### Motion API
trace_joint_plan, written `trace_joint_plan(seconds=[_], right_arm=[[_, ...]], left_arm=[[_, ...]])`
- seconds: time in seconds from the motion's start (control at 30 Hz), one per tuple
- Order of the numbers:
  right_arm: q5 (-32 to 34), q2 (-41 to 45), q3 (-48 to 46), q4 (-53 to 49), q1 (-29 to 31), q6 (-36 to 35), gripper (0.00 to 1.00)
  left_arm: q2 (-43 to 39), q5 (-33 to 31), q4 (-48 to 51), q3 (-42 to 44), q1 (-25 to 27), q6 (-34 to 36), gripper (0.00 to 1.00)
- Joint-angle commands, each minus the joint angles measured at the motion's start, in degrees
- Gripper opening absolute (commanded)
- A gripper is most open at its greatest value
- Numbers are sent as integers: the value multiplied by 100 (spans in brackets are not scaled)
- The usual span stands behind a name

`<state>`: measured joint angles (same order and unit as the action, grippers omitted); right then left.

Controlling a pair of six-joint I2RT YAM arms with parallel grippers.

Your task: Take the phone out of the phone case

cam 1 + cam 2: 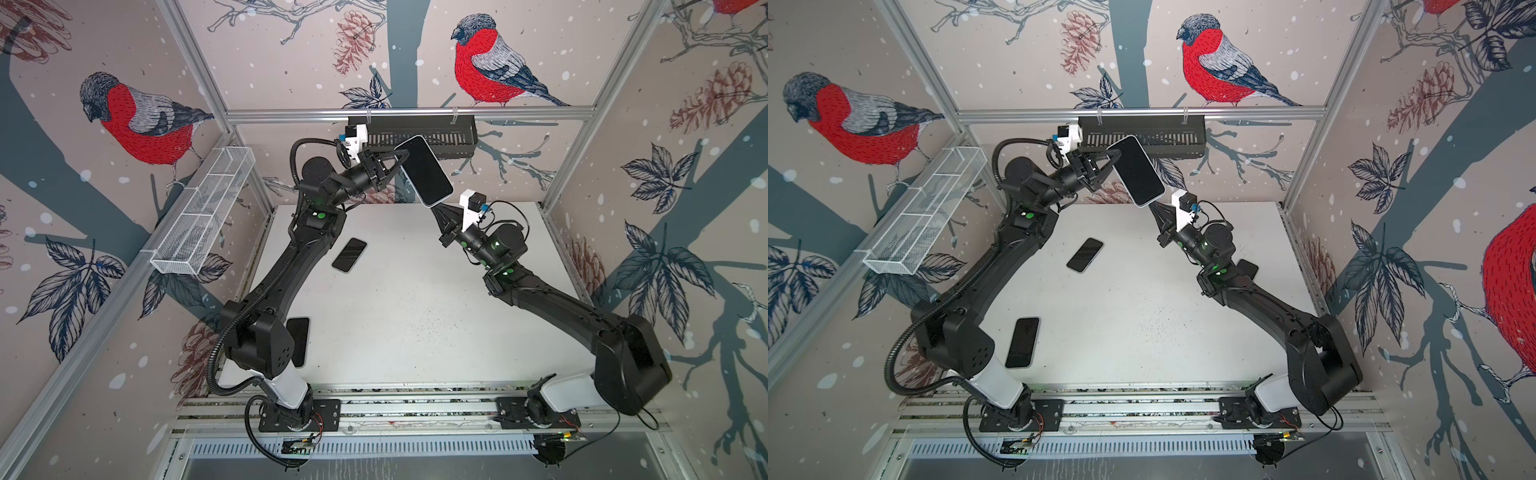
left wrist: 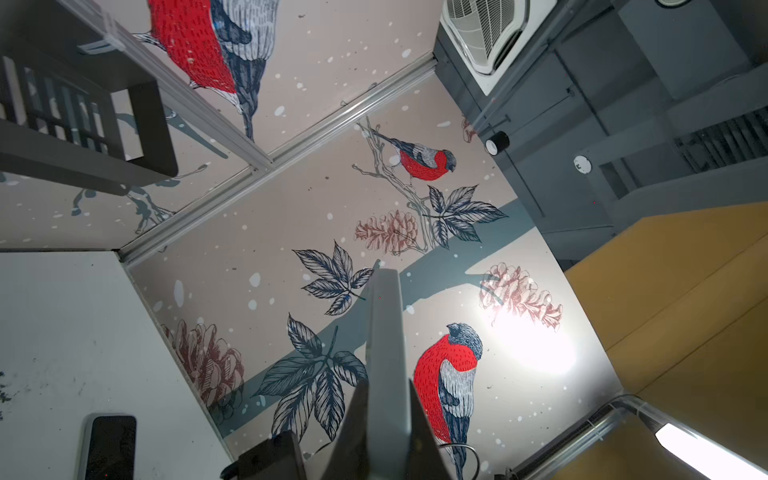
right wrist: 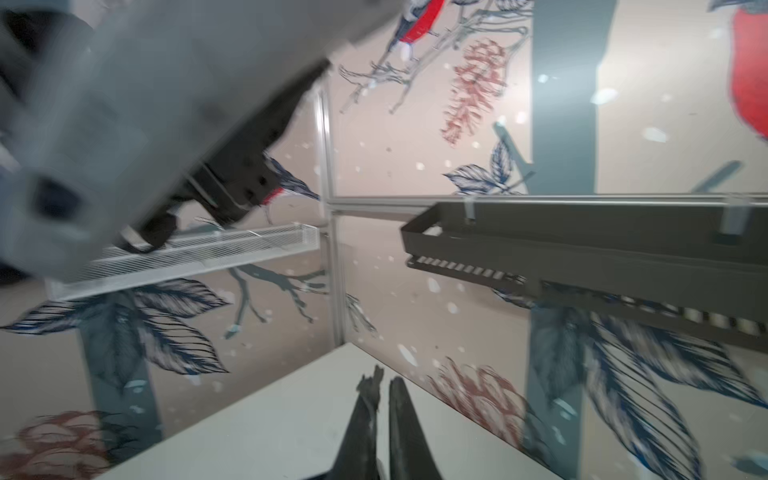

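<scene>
I am watching the left tool (image 1: 402, 158) clenching the cased phone (image 1: 424, 170) by its edge, the right tool (image 1: 435, 211) hovering pinched shut, empty, just beside that phone's lower end.

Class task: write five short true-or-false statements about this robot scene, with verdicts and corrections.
1. The left pincer grips a raised phone. True.
2. The right pincer is wide open. False: it is shut and empty.
3. No phone lies on the table. False: a middle phone and a near phone lie there.
4. The black basket hangs at the back rail. True.
5. The white mesh basket stands on the table. False: it hangs on a side wall.
</scene>
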<state>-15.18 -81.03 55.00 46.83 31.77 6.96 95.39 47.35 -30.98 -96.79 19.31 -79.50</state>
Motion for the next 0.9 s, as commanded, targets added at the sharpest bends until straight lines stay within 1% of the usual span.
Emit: trace_joint_plan(seconds=[0.0,0.1,0.13,0.17,0.2,0.3,0.37,0.4,0.47,0.5,0.6,0.7,0.77,0.87], right_arm=[[954,359,-160,-711,-32,-600,24],[907,794,-561,-698,-284,-273,47],[868,901,-702,-678,-401,-126,55],[713,1084,-780,-671,-537,22,63],[522,1188,-808,-698,-677,126,67],[-123,1357,-632,-977,-1030,337,77],[-559,1354,-364,-1314,-1183,326,79],[-738,1341,-277,-1460,-1225,295,79],[-1079,1309,-93,-1691,-1286,179,79],[-1215,1301,-37,-1769,-1295,101,79],[-1738,1244,124,-1983,-1361,-95,78],[-2448,1089,326,-2168,-1395,-303,76],[-2950,953,496,-2321,-1393,-478,75],[-3436,630,868,-2803,-1380,-758,71]], left_arm=[[20,334,384,-277,-97,151,0],[14,512,349,-269,-259,294,0],[19,611,398,-291,-303,454,0],[23,717,603,-346,-339,758,0],[39,803,875,-430,-370,1076,0],[172,1108,2267,-926,-384,2610,0],[306,1186,3472,-1396,-376,3767,0],[356,1200,3893,-1571,-382,4228,0],[440,1057,4979,-2034,-378,5299,0],[453,952,5308,-2176,-383,5664,0],[340,898,5642,-2233,-384,6406,0],[231,996,5898,-2213,-365,7088,0],[119,901,6179,-2171,-304,7676,0],[-124,856,6176,-1957,-230,8100,0]])
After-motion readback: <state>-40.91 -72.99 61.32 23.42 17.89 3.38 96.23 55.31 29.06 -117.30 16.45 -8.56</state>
